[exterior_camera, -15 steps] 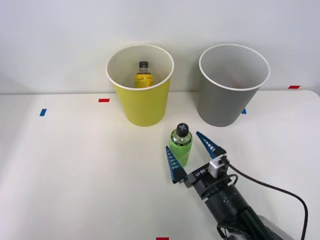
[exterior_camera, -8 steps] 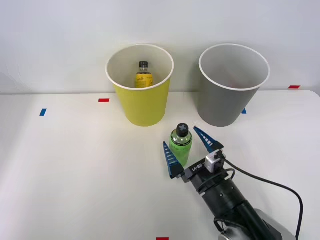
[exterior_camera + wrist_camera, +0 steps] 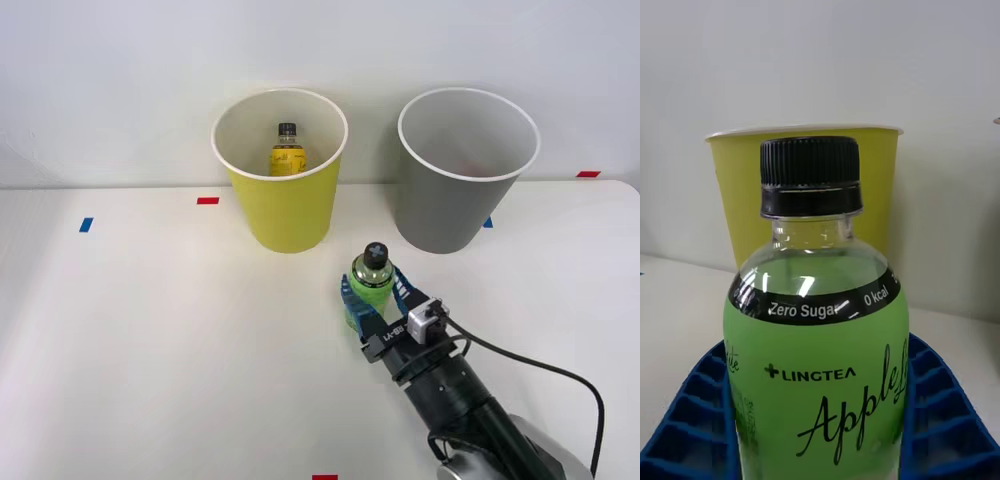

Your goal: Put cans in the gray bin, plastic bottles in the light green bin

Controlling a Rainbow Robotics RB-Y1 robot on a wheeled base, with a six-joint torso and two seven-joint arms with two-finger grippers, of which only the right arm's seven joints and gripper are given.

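We log progress against the light green bin [image 3: 281, 205], our landmark. Beside it, toward the robot's right, stands the gray bin [image 3: 462, 190]; we see no cans in it or on the table [image 3: 150, 340]. One of the plastic bottles, the yellow-orange labelled bottle [image 3: 287, 152], already stands inside the light green bin, so we judge half the bottle work done. Remaining: the green bottle [image 3: 371, 285], upright on the table in front of the light green bin, slightly toward the gray one. The right gripper [image 3: 374, 300] has its blue fingers [image 3: 685, 420] pressed against both sides of the bottle. Black cap, clear neck, "Zero Sugar" band.
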